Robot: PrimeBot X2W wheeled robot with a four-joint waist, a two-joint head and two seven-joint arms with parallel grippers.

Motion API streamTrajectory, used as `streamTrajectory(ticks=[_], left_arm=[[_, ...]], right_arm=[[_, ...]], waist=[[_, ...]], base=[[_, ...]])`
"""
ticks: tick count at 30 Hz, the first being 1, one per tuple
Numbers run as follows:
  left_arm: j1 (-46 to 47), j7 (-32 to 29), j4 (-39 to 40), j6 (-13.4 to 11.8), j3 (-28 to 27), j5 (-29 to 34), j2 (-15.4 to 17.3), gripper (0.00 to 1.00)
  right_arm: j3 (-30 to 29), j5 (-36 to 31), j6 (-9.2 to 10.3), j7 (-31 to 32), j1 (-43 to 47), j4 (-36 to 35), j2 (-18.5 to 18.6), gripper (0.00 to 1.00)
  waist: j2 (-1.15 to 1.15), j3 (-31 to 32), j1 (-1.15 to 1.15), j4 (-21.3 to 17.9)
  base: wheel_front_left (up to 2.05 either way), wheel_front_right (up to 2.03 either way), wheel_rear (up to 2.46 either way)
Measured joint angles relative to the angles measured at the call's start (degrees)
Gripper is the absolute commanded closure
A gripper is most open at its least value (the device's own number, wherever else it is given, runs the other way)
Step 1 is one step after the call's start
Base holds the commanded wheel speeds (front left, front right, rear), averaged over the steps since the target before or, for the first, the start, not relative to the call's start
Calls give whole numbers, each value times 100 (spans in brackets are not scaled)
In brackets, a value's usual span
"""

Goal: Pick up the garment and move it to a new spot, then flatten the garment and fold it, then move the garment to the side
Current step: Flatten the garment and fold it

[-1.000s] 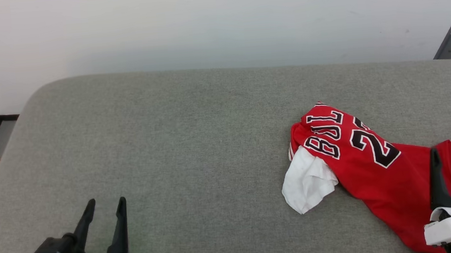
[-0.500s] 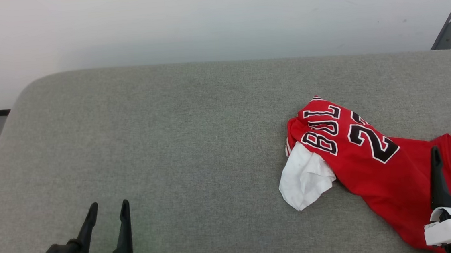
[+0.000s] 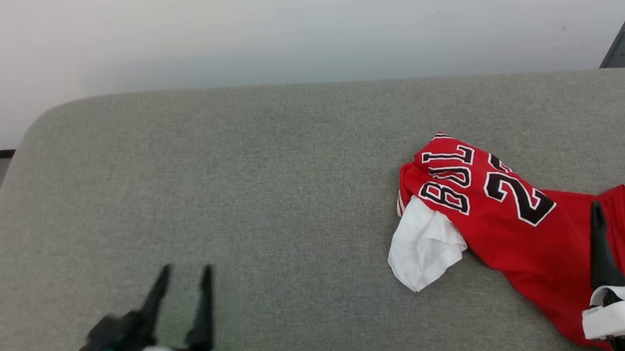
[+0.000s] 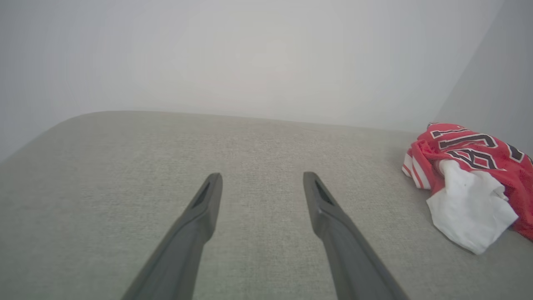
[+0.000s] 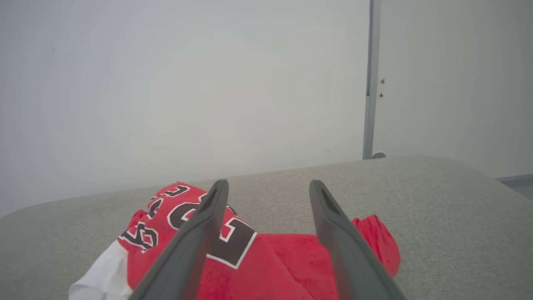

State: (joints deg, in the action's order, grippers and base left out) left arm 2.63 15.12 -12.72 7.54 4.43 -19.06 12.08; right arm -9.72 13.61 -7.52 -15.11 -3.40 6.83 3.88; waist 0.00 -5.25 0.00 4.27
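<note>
**Blurred left gripper [image 3: 186, 267] sliding right across cushion [image 3: 267, 162]**

Compared with half a second earlier, the left gripper is sitting farther right over the grey cushion, smeared by motion in the head view, its jaws standing wide apart and holding nothing. The jersey [image 3: 517, 226] is lying crumpled on the cushion's right side, lettering and number facing up, a white sleeve [image 3: 424, 250] spilling out at its left edge. The right gripper [image 3: 617, 205] is hanging over the jersey's plain red end, fingers spread wide and gripping nothing; whether they are touching cloth cannot be told.
</note>
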Motion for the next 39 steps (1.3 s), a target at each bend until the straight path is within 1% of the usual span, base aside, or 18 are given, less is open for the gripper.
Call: streamTrajectory(ticks=[2,3,5,7,8,11,13,14,17,19,22,25,30,31,32,33,34,39], left_arm=[[327,-87,-245,0,528,-282,198,0],[517,-240,-347,0,870,-372,366,0],[1009,-586,-459,0,1371,-692,648,0],[1544,-1200,-545,0,1964,-1063,976,0],[1772,-1473,-573,1,2202,-1265,1090,0],[2427,-2512,-582,0,2964,-2135,1379,0],[2849,-3051,-482,0,3459,-2493,1593,0],[3046,-3301,-471,0,3621,-2804,1644,0],[3506,-3890,-465,0,3988,-3510,1692,0],[3798,-4258,-536,0,4141,-3916,1649,0],[4132,-4675,-634,0,4402,-4309,1492,0],[4379,-4959,-749,0,4645,-4560,1350,0],[4616,-4989,-1113,0,4927,-4635,1382,0],[4631,-4980,-1162,0,4977,-4685,1390,24],[4637,-4975,-1194,0,5019,-4758,1395,52],[4641,-4974,-1209,0,5057,-4841,1404,69],[4643,-4974,-1205,0,5091,-4913,1422,100],[4802,-4852,-1178,0,5223,-5057,1677,100]], right_arm=[[3,0,0,0,-26,-4,-9,0],[14,0,0,0,-58,-5,-15,0],[69,0,0,0,-118,-22,-24,0],[135,0,0,0,-185,-18,-40,0],[163,1,0,0,-216,-23,-44,0],[219,30,0,-1,-309,-31,-55,0],[232,45,0,0,-365,-47,-66,0],[236,48,0,0,-391,-47,-69,0],[218,93,0,0,-437,-64,-79,0],[198,105,0,-1,-464,-67,-82,0],[193,272,0,-1,-509,-71,-83,0],[220,400,0,0,-541,-73,-83,0],[276,578,0,0,-598,-73,-85,0],[281,606,0,0,-627,-75,-85,0],[277,610,0,0,-641,-78,-85,0],[266,628,0,0,-640,-79,-85,0],[256,650,0,0,-638,-79,-85,0],[151,651,0,0,-633,-71,-83,0]], waist=[[0,-31,0,2],[0,-52,0,0],[0,-96,0,-14],[0,-135,0,-64],[0,-156,0,-96],[0,-233,0,-221],[0,-293,0,-324],[0,-328,0,-380],[0,-431,0,-564],[0,-504,0,-694],[0,-618,0,-899],[0,-738,0,-1108],[0,-946,0,-1427],[0,-987,0,-1486],[0,-1025,0,-1539],[0,-1062,0,-1588],[0,-1098,0,-1631],[0,-1204,0,-1704]], base=[[0,0,0],[0,0,0],[0,0,0],[0,0,0],[0,0,0],[0,0,0],[0,0,0],[0,0,0],[0,0,0],[0,0,0],[0,0,0],[0,0,0],[0,0,0],[0,0,0],[0,0,0],[0,0,0],[0,0,0],[0,0,0]])
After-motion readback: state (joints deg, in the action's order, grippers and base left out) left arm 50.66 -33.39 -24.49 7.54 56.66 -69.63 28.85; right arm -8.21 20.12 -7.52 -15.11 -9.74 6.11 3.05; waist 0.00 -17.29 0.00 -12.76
